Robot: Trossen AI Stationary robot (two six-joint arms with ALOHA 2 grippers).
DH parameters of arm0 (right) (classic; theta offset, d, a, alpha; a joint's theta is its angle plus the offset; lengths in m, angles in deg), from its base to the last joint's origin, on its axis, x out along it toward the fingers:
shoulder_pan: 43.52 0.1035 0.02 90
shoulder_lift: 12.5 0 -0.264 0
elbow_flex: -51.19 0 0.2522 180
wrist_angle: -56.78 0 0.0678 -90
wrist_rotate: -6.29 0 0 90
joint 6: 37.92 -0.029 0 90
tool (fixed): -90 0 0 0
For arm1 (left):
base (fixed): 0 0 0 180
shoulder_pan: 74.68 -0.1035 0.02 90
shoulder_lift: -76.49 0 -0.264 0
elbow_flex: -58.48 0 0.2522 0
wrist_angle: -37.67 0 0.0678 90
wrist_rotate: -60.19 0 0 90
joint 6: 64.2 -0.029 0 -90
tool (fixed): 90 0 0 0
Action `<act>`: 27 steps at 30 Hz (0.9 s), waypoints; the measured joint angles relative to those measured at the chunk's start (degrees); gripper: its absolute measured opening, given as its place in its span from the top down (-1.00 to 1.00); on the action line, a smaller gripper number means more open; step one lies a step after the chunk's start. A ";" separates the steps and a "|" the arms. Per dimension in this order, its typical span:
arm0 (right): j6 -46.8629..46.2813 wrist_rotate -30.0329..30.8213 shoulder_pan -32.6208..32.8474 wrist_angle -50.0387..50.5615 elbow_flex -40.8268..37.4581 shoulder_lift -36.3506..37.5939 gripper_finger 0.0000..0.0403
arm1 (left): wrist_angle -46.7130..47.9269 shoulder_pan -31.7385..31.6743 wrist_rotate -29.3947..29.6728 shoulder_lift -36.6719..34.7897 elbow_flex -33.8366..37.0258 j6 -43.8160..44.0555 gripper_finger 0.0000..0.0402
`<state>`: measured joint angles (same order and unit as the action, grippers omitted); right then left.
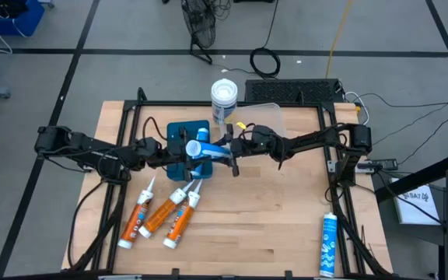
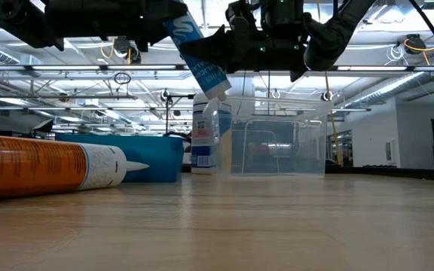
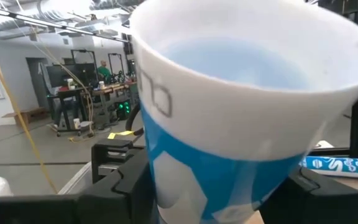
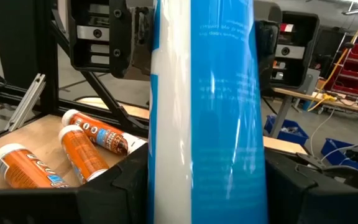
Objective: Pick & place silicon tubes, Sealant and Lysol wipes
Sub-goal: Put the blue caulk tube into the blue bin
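Left gripper (image 1: 183,152): fingers clamped on the blue sealant tube (image 1: 206,149), held in the air over the blue bin (image 1: 179,132).
Right gripper (image 1: 228,150): fingers closed on the same tube from the other side, so both arms grip it mid-table.
Orange silicone tubes (image 1: 159,215): three lying side by side on the wooden table (image 1: 263,225), on the near side of the blue bin.
Second blue tube (image 1: 328,245): lying alone near the table's right front corner.
Lysol wipes (image 1: 223,99): upright at the far edge, just beside the clear plastic tub (image 1: 267,120).
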<state>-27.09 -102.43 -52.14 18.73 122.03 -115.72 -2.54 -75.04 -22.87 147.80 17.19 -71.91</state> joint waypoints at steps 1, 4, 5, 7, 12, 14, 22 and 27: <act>-0.01 0.21 0.00 0.03 0.00 0.00 -0.01 | 0.00 0.00 0.00 0.00 0.00 -0.09 -0.08; -0.57 1.39 0.07 0.14 0.00 0.00 -0.03 | 0.06 0.00 -0.06 0.00 0.00 -0.36 -0.08; -0.61 1.62 0.09 0.24 0.00 0.00 -0.04 | 0.12 0.03 -0.07 0.00 0.00 -0.56 -0.08; -0.72 1.79 0.12 0.55 0.00 0.00 -0.05 | 0.29 0.09 -0.02 0.00 0.00 -0.67 -0.08; -3.05 2.00 0.13 1.18 0.00 0.00 -0.09 | 0.55 0.11 -0.25 -0.19 0.00 -0.83 -0.08; -4.23 2.02 0.13 1.47 0.00 0.00 -0.12 | 1.25 0.10 -0.89 -0.78 0.00 -1.27 -0.08; -4.04 2.37 -0.02 6.57 -0.02 1.05 -0.21 | 9.78 0.13 -0.70 -6.11 0.00 -1.86 -0.08; -2.15 3.79 -0.04 7.06 -0.02 2.18 -0.20 | 15.48 0.13 -0.54 -10.60 0.00 -2.26 -0.08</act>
<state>-29.24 -98.64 -52.18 25.79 122.01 -113.55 12.94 -74.91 -23.41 137.19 17.19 -74.18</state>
